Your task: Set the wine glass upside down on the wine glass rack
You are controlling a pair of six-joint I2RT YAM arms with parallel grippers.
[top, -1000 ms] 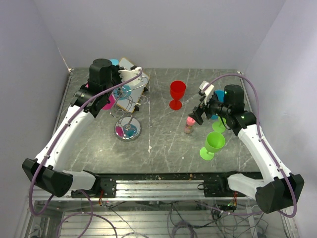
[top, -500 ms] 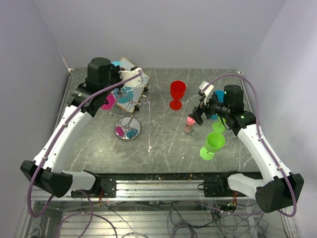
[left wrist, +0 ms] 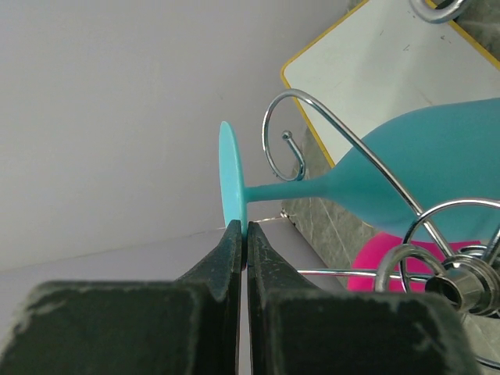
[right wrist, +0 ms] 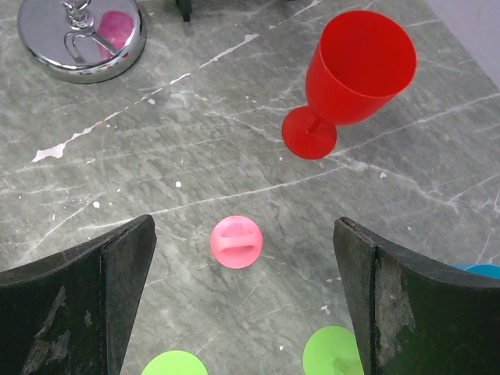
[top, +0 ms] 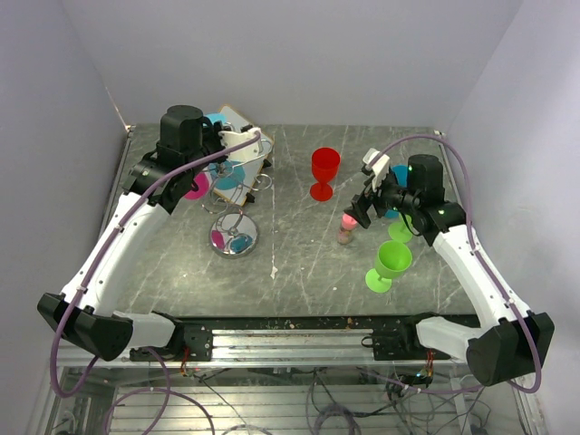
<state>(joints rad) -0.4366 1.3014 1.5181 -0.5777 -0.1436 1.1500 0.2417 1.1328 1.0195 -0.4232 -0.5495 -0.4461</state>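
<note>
The left gripper [left wrist: 238, 234] has its two dark fingers pinched to a hairline gap. The lower rim of the teal wine glass [left wrist: 406, 180] foot sits right at their tips, apparently nipped between them. In the left wrist view the foot stands edge-on at 12 o'clock from the jaws. The stem runs toward 3 o'clock under a curled wire arm of the wine glass rack [left wrist: 457, 283], and the bowl lies among more chrome loops. A magenta glass [left wrist: 375, 266] shows just below the bowl, and the white-faced board [left wrist: 391, 70] lies behind.

The top view cannot show that pinch. It does show the teal glass up among the rack's arms, off the table [top: 299, 245], with the round shiny base at 6 o'clock from it.

The right gripper [right wrist: 244, 234] is spread wide and holds nothing. It hangs over a small pink object [right wrist: 236, 242] that lies between its fingers but well below them. A red glass [right wrist: 359, 66] stands at 1 o'clock in the right wrist view, and green glasses [top: 391, 261] are near, toward 5 o'clock in the top view.
</note>
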